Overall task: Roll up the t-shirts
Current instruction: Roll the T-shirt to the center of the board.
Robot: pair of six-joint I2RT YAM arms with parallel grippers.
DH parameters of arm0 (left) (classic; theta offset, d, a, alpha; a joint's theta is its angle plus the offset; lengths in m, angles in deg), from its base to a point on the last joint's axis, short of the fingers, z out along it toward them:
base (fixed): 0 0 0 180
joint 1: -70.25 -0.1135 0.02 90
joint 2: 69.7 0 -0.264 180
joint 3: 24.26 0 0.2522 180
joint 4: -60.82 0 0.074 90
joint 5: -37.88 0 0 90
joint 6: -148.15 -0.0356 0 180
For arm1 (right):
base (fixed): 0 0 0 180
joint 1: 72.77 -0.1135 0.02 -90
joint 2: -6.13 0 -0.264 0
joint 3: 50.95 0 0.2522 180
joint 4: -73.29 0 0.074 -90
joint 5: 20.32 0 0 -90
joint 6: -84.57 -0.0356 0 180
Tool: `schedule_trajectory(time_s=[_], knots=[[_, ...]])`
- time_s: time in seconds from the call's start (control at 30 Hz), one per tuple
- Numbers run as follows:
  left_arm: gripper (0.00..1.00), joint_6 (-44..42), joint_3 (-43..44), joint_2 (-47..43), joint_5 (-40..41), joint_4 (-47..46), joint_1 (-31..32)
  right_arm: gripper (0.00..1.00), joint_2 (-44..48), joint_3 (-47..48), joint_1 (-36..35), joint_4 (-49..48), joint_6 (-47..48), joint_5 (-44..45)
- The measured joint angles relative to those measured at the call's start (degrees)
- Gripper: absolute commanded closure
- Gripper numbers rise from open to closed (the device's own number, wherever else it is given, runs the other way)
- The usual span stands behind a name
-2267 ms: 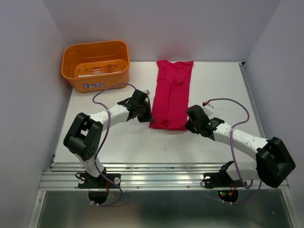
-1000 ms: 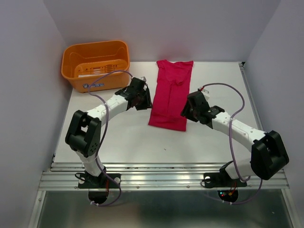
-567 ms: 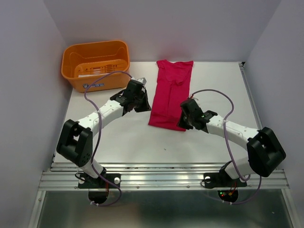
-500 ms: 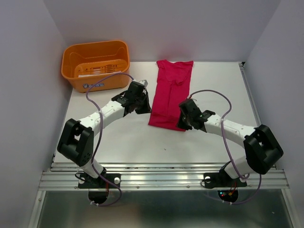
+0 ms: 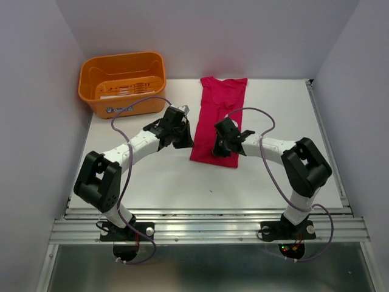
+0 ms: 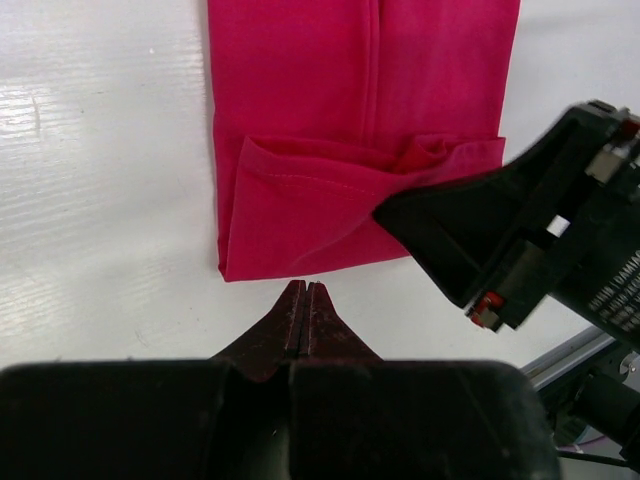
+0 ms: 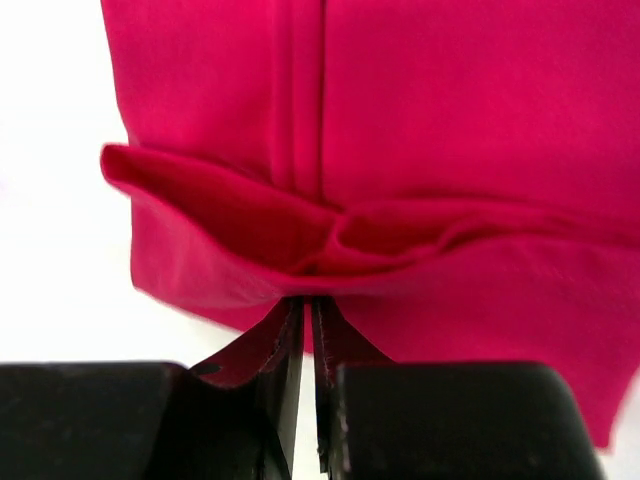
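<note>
One flat white table (image 5: pixel 152 182) carries everything. Two white-and-black jointed arms, the left arm (image 5: pixel 130 149) and the right arm (image 5: pixel 270 149), reach in from its near edge. In the top view their black wrists hide the fingertips.

There is a single plain crimson-pink soft-fabric t-shirt (image 5: pixel 222 112). It lies lengthwise as a long narrow strip at the middle of the table, running toward the far edge. Both wrist views cut off its far end, and the right wrist covers part of its near end from above. The near hem is turned up into a raised, rumpled fold.

One orange plastic basket (image 5: pixel 140 104) stands at the far left corner, well apart from the shirt. What lies on its floor is too small to make out.

The black two-finger left gripper (image 6: pixel 303 300) has its fingers pressed together on nothing. Its tips hover over the table just short of the near hem, toward the left corner. They do not touch the cloth.

The black two-finger right gripper (image 7: pixel 308 320) sits at the hem's middle. Its fingers are drawn to a thin slit with pink showing in it, at the raised fold.
</note>
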Motion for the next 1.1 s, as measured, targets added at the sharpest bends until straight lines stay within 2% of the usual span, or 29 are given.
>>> schedule_trajectory(time_s=[0.2, 0.4, 0.73, 1.1], knots=[[1.00, -0.2, -0.2, 0.7, -0.7, -0.2, 0.0, 0.88, -6.7, 5.8, 0.0, 0.0, 0.5, -0.2], [1.00, -0.4, -0.2, 3.6, -1.8, -1.0, 0.0, 0.87, -6.2, 7.0, 0.2, 0.2, 1.1, 0.7], [1.00, -0.4, 2.3, 13.6, -0.8, -1.2, 0.0, 0.87, 5.1, -1.5, 3.0, 0.5, 1.6, 3.7], [1.00, 0.2, 1.8, 15.0, 0.3, -2.6, -0.3, 0.88, 4.1, -7.9, 3.6, 1.0, 1.3, 4.9]])
